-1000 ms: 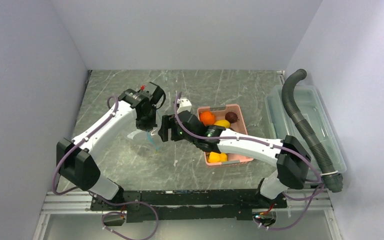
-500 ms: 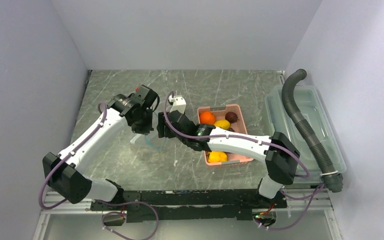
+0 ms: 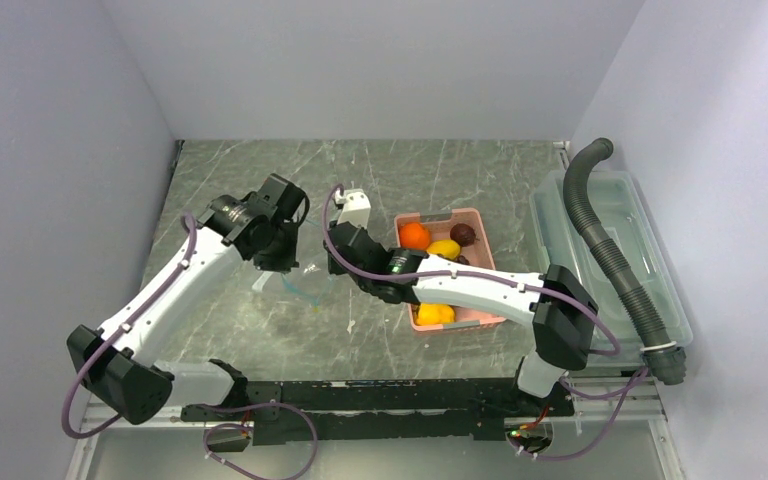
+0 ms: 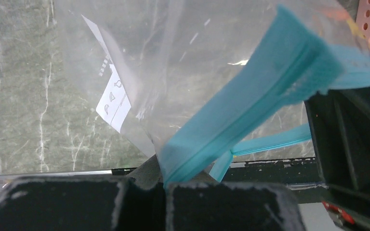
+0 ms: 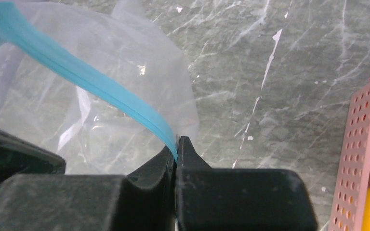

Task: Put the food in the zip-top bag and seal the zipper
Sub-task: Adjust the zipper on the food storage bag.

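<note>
1. Between the two arms, just left of the pink basket [image 3: 460, 322], the clear bag [image 3: 287, 284] is hanging low over the counter [image 3: 410, 170]. Its teal zipper strip [image 5: 77, 72] is stretching from one set of jaws to the other.
2. Your left jaws are pressing together on one part of the strip, and your right jaws are clamping another part, gripping only its thin edge.
3. The food is sitting in the basket: the orange [image 3: 414, 236], a yellow piece [image 3: 445, 248] and a round dark fruit [image 3: 463, 233]. None of it is showing inside the bag.
4. You are risking a slip at the right jaws. With so little strip held there, a sharp pull is likely to tug it free and let the mouth flop shut.
5. You cannot tell whether each side is gripping one lip or both. If either is pinching both, pulling apart is only going to stretch the bag, not open it.
6. Both jaws are occupied, so freeing one to fetch fruit is likely to let the floppy bag sag.
</note>
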Tool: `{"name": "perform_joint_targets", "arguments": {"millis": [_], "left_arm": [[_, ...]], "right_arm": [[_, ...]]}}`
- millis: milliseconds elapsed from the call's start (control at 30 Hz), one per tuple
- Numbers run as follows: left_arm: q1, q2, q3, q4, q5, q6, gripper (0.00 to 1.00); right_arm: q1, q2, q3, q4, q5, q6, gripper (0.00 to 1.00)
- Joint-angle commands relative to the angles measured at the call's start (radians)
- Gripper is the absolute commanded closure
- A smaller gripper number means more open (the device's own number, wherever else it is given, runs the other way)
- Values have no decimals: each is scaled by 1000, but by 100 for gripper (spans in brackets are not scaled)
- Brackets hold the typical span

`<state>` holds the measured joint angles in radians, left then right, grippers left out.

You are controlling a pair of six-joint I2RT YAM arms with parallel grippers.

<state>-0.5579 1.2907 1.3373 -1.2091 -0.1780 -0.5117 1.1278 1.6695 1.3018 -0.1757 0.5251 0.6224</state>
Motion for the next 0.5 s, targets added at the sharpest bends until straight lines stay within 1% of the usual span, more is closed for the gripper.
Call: {"name": "perform_joint_targets", "arguments": {"millis": [0,100,200,367,467], "left_arm": [[-3,-43,71,-37,11,53,100],[-3,-55,94,-52,-1,78,100],[-2,-62,120,-83,-30,103,98],[-3,-87,145,-104,-28,142,89],[-4,-97,134,-90,-11,162,82]], "right_arm": [[6,-23,47,-13,57,-15,100],[5,-51,46,-23,55,-29,100],[6,-64,57,-68,77,-39,100],[6,-65,87,-146,114,-41,100],[6,-75,87,-154,97,-30,100]]}}
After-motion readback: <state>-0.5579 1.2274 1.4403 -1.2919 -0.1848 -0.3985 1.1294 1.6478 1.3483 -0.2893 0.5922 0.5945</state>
